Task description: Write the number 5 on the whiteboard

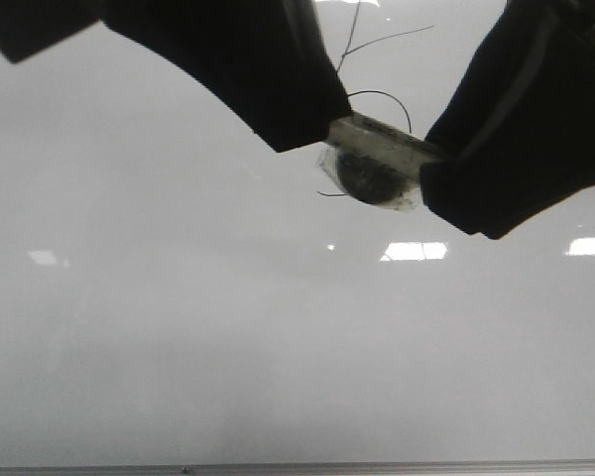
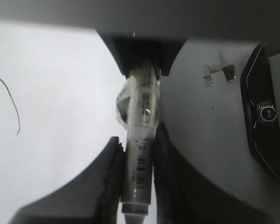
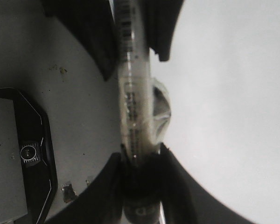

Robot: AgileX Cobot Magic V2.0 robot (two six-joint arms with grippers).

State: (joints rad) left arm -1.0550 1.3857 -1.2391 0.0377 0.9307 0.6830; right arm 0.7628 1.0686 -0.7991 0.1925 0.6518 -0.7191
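Fingers (image 2: 107,182) of the left gripper (image 2: 136,179) are pinching a pale marker (image 2: 141,140) along its barrel; the marker runs between them with its end just past the fingertips. Fingers (image 3: 175,186) of the right gripper (image 3: 141,175) are pinching the other end of the same marker (image 3: 133,93), on its dark end section. In the front view the marker (image 1: 387,139) bridges the left gripper (image 1: 307,114) and the right gripper (image 1: 446,178), tilted. A crumpled clear wrap holding a dark smudged mass (image 1: 372,178) clings to the marker's lower side.

The whiteboard (image 1: 228,347) lies beneath both grippers, glossy, with glare patches and a thin metal edge strip (image 1: 297,468) at its near side. Thin black strokes of the number 5 (image 1: 382,94) show on the whiteboard just beyond the marker, partly hidden by the marker and the wrap. Completeness of the figure cannot be judged.
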